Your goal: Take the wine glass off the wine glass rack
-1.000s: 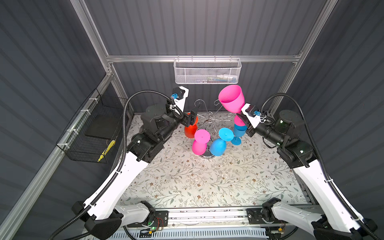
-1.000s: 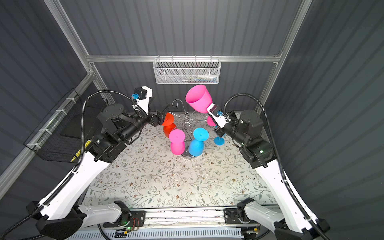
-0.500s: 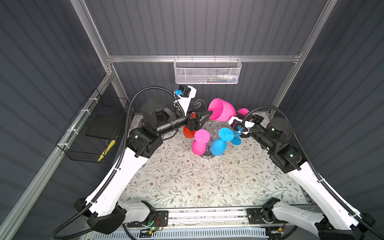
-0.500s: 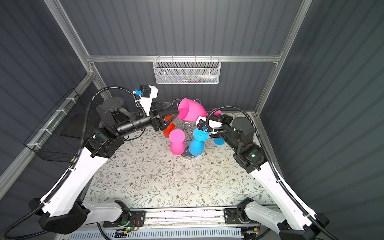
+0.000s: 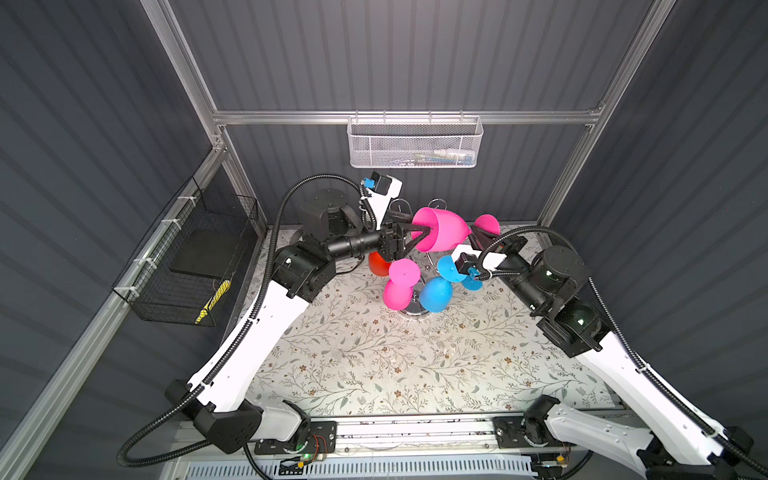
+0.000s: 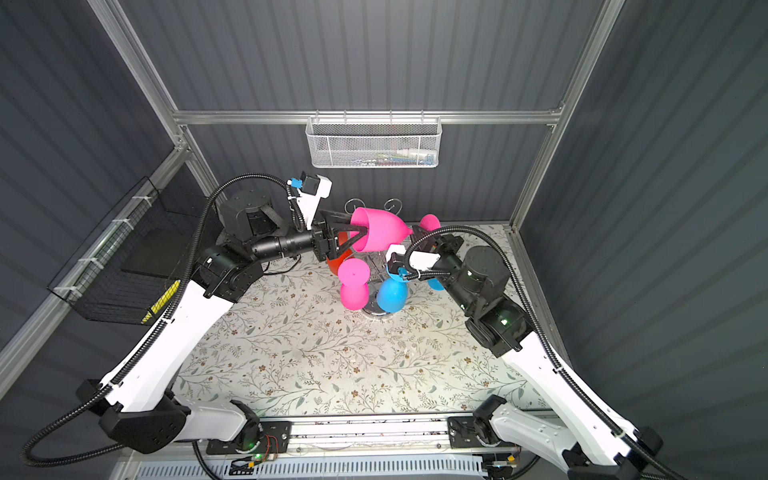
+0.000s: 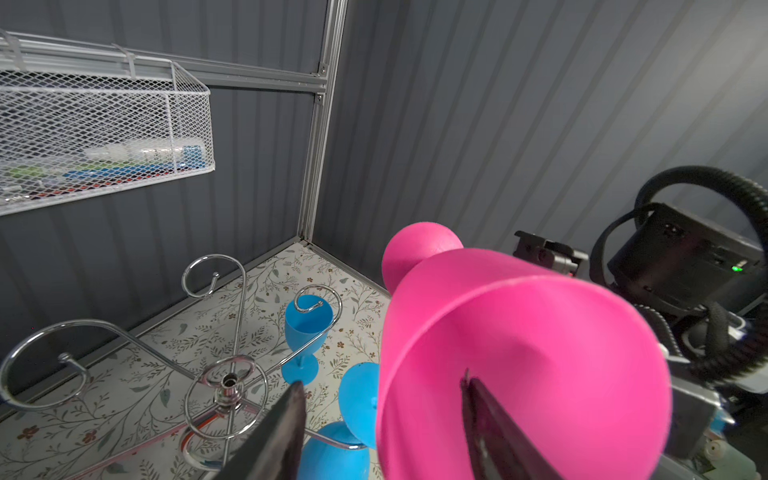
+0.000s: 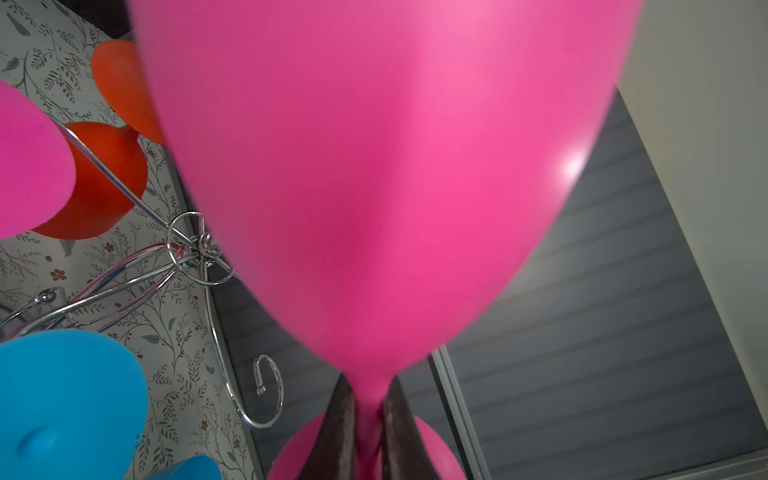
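Over the floral-patterned tabletop (image 5: 374,365), the shiny chrome wire wine glass rack (image 7: 226,384) with scroll-ended arms stands near the back wall. The bright pink plastic wine glass (image 5: 444,235) is already off it. The glass lies roughly level in the air above the rack's arms, mouth towards the left arm and foot towards the right, and seems to touch no wire.

We read this as a hand-over. The right gripper (image 8: 370,395) has its fingers (image 8: 338,424) pinched on the thin stem. The left gripper (image 7: 381,379) straddles the bowl's rim, with one finger inside the cup and the other finger (image 7: 286,424) outside, a gap showing between it and the wall, so the fingers are spread and not gripping.

To do this well, we would close the left fingers gently on the rim wall, since thin plastic may flex or slip. We would loosen the stem grip only once that hold is firm. We would also hold the glass level, clear of the scrolls, the hanging pink glass (image 5: 397,293) and the hanging blue glass (image 5: 434,293).
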### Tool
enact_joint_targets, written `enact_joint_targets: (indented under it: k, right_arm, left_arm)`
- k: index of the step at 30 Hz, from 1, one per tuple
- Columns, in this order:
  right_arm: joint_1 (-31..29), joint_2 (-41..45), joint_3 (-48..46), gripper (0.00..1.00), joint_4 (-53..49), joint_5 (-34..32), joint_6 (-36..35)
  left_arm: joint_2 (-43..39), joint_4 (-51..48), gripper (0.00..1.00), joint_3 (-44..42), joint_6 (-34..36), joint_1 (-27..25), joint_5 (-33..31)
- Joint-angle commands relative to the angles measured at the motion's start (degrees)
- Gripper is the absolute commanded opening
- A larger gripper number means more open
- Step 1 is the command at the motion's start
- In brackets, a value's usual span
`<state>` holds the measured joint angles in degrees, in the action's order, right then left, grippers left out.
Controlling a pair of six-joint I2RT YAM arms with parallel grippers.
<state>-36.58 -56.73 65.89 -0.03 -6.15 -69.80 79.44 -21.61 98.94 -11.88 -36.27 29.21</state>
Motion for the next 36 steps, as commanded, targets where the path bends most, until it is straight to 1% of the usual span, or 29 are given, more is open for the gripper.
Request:
enact_joint_targets:
  k: [1, 3, 5, 9, 12, 16, 19, 23, 24, 25, 26, 28, 29, 31, 36]
  right_arm:
    - [-1.06, 0.24, -0.68, 0.00, 2.37, -2.21, -3.05]
    - [-1.55, 0.08, -1.28, 0.00, 3.62, -3.17, -3.81]
    - [-2.07, 0.02, -2.11, 0.00, 4.88, -4.22, -4.83]
    - [-2.93, -0.22, -2.62, 0.00, 6.20, -5.84, -6.47]
    - [-3.24, -0.48, -2.70, 0.00, 6.69, -6.31, -7.18]
    - [-3.62, -1.01, -2.70, 0.00, 7.15, -7.21, -8.33]
    - [-3.76, -1.26, -2.61, 0.00, 7.50, -7.24, -8.33]
    - [-4.12, -1.71, -2.35, 0.00, 7.60, -7.56, -8.34]
    - [-4.24, -1.80, -2.30, 0.03, 7.64, -7.64, -8.44]
    - [-4.28, -1.94, -2.32, 0.10, 7.72, -7.67, -8.56]
    - [-4.31, -2.02, -2.40, 0.27, 8.24, -7.80, -8.67]
    - [-4.31, -2.28, -3.79, 0.98, 12.87, -8.67, -9.24]
    - [-4.34, -2.38, -4.96, 0.99, 16.49, -9.08, -9.75]
    - [-4.37, -2.42, -6.26, 0.99, 20.23, -9.37, -10.70]
    - [-4.51, -1.64, -6.95, 0.99, 21.47, -8.88, -8.25]
  left_arm:
    - [0.69, 1.16, 0.54, 0.90, -1.22, 0.41, 2.53]
    - [1.11, 0.12, 0.47, 1.30, -1.15, 0.41, 1.39]
    - [1.50, -0.77, 0.42, 1.80, -0.80, 0.41, 1.18]
    - [2.25, -1.69, 0.32, 2.47, -0.86, 0.42, 2.66]
    - [2.69, -2.39, 0.22, 2.71, -0.60, 0.43, 3.12]
    - [2.46, -2.59, 0.14, 2.32, -0.30, 0.41, 3.14]
    - [2.18, -2.57, 0.00, 2.14, -0.02, 0.42, 3.14]
    - [1.64, -1.44, 0.00, 1.16, -0.21, 0.41, 3.26]
    - [1.43, -0.74, 0.00, 0.77, -0.49, 0.41, 3.57]
    - [1.13, 0.15, 0.00, 0.25, -0.67, 0.41, 3.70]
    - [0.85, 0.79, 0.00, -0.11, -0.84, 0.42, 3.79]
    - [0.33, 1.90, 0.00, -0.77, -1.15, 0.41, 3.11]
    - [0.02, 2.29, 0.00, -1.02, -1.17, 0.43, 2.57]
    - [-0.67, 3.37, 0.00, -1.69, -1.17, 0.41, 1.33]
    - [-3.99, 10.57, 0.00, -6.56, -1.73, 0.41, -2.97]
